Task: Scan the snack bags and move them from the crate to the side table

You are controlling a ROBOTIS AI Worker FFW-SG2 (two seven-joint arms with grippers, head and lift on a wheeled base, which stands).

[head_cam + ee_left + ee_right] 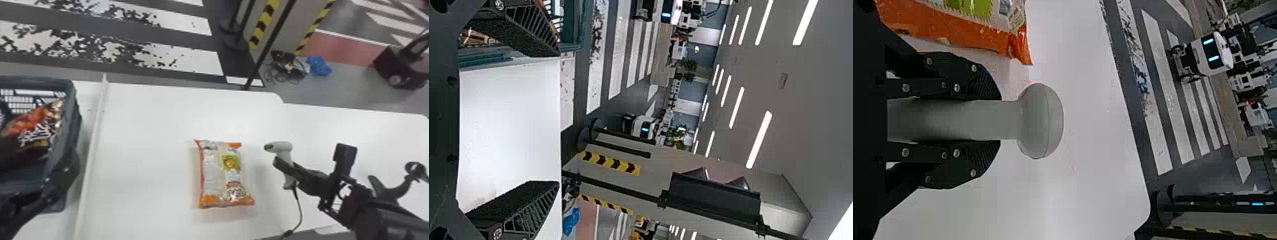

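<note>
My left gripper (pixel 65 172) is at the crate's (pixel 74 118) near right side; in the left wrist view the gripper (pixel 556 120) stands open with nothing between its fingers. A dark and red snack bag (pixel 38 131) lies inside the crate. On the white table, an orange and white snack bag (pixel 220 175) lies flat. Just to its right, my right gripper (pixel 285 167) holds the light grey scanner (pixel 281 146), whose head faces left. The right wrist view has the gripper (pixel 998 120) shut on the scanner's handle (pixel 968 120), with the orange bag's end (pixel 968 32) beside it.
A raised white edge (pixel 95 137) runs between the crate and the white table (pixel 150 159). The scanner's cable (pixel 300 210) hangs toward the near edge. Another white surface (pixel 376 137) adjoins at the right. A dark pole (pixel 268 44) stands behind the table.
</note>
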